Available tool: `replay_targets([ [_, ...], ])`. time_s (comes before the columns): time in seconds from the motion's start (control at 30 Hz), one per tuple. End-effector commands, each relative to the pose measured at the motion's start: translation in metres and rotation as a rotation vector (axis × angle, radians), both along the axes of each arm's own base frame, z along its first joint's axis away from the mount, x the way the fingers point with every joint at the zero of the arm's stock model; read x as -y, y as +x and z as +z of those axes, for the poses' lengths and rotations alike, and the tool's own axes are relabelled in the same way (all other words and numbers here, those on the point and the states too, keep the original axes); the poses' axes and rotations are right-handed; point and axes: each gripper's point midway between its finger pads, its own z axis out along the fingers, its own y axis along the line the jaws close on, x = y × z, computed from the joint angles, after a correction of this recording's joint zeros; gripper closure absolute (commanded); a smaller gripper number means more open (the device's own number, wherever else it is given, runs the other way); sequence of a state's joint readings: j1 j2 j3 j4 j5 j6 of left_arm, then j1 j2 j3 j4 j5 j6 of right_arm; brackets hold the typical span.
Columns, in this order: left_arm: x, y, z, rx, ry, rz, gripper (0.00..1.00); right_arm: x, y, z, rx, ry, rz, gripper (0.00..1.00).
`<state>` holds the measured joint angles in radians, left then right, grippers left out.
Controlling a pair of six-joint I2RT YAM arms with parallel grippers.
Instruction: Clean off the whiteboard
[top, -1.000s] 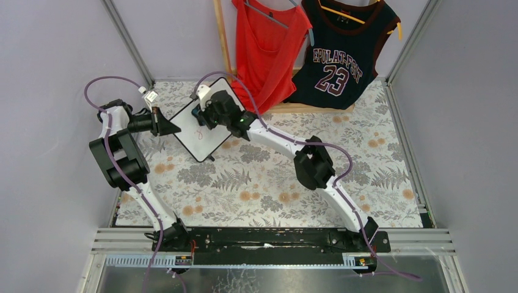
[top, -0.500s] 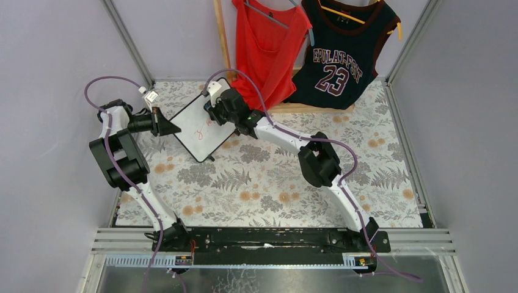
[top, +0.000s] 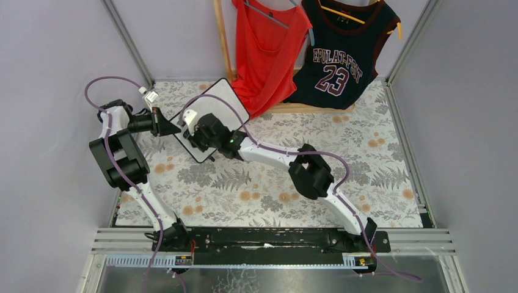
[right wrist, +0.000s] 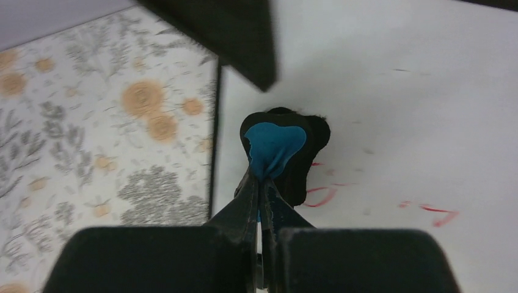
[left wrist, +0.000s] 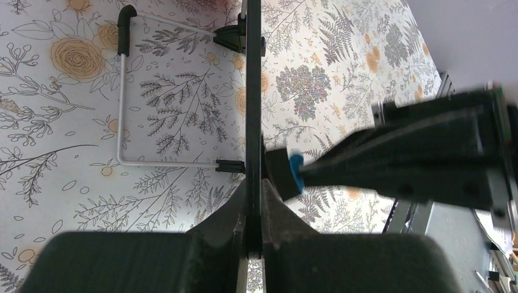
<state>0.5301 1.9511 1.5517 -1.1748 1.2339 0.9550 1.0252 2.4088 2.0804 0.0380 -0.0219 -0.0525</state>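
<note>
Pressing eraser [right wrist: 273, 146] on whiteboard [right wrist: 397, 73] just beside frame edge [right wrist: 215, 134]; red marks [right wrist: 321, 196] adjacent.

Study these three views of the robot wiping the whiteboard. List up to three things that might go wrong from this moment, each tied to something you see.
1. The left gripper pinches the whiteboard by one edge only, so the push of the blue eraser may twist it or make it slip.
2. The right gripper pinches the eraser narrowly, so a stroke might pull it loose.
3. Red marks lie beside the eraser and may be missed.
</note>
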Motion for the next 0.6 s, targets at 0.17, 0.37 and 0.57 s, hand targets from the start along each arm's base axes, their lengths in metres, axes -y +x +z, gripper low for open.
replay_targets([
  [0.17, 0.004, -0.007, -0.006, 0.007, 0.065, -0.034, 1.00, 0.006, 0.013, 0.013, 0.034, 0.007, -0.028, 1.00],
  [0.37, 0.004, -0.007, -0.005, 0.007, 0.069, -0.034, 1.00, 0.041, 0.060, 0.011, 0.032, 0.003, -0.114, 1.00],
  [0.57, 0.004, -0.007, -0.005, 0.008, 0.072, -0.035, 1.00, 0.081, 0.109, 0.009, 0.039, -0.009, -0.210, 1.00],
])
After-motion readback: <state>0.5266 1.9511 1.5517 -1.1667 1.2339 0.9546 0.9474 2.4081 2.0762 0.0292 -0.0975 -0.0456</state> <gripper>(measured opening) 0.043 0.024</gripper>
